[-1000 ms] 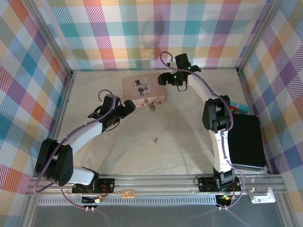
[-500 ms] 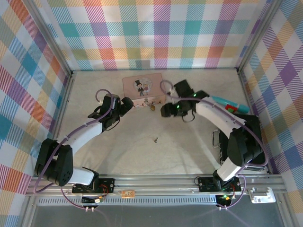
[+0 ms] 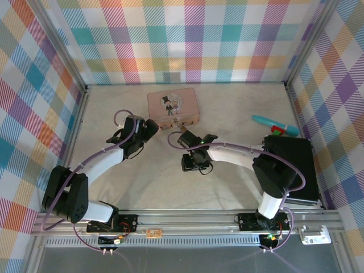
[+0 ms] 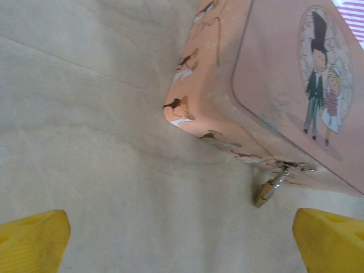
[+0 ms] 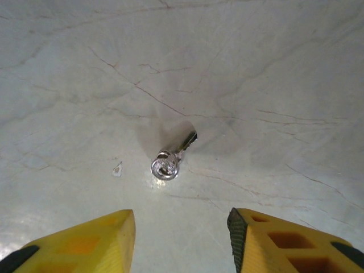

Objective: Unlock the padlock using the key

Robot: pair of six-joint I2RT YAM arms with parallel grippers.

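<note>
The key [image 5: 170, 159], a small silvery sliver with a round ring head, lies flat on the pale table. It sits just ahead of my right gripper [image 5: 181, 233], whose yellow fingers stand apart with bare table between them. From above, the right gripper [image 3: 190, 165] hovers over the key's spot at the table's middle. The brass padlock [image 4: 265, 192] hangs by its silver shackle from the clasp of the pink tin [image 4: 273, 85] and rests on the table. My left gripper [image 4: 182, 247] is wide open, a short way in front of the tin, and holds nothing.
The pink tin [image 3: 172, 107] stands at the back centre. A teal and red pen-like tool [image 3: 274, 125] lies at the right, with a black box [image 3: 293, 168] in front of it. Plaid walls close in the left, back and right sides.
My right arm has swung from beside the tin's right end forward to the table's middle, over the key, and its jaws have narrowed. The left arm has barely moved.
</note>
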